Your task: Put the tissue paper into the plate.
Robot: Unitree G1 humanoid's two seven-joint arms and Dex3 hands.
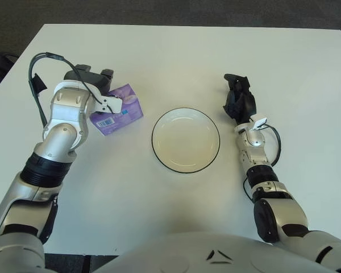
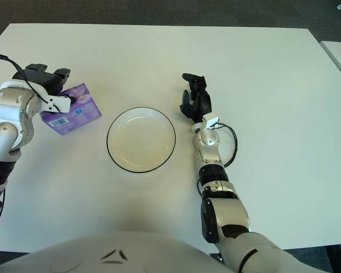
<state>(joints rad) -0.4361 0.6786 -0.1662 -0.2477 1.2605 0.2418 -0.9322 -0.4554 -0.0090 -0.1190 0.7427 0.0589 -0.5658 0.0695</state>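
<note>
Left robot hand (image 1: 94,79) sits over the tissue pack (image 1: 118,109); grip unclear. Next: lift it to the plate (image 1: 186,140). Right robot hand (image 1: 238,98) idles beside the plate, fingers curled.

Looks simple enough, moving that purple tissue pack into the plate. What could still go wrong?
The left hand sits over only the far-left end of the purple tissue pack, so the pack may twist or slip when lifted. The plate looks shallow, so a dropped pack might land on the rim. The right hand shows right of the plate.
</note>
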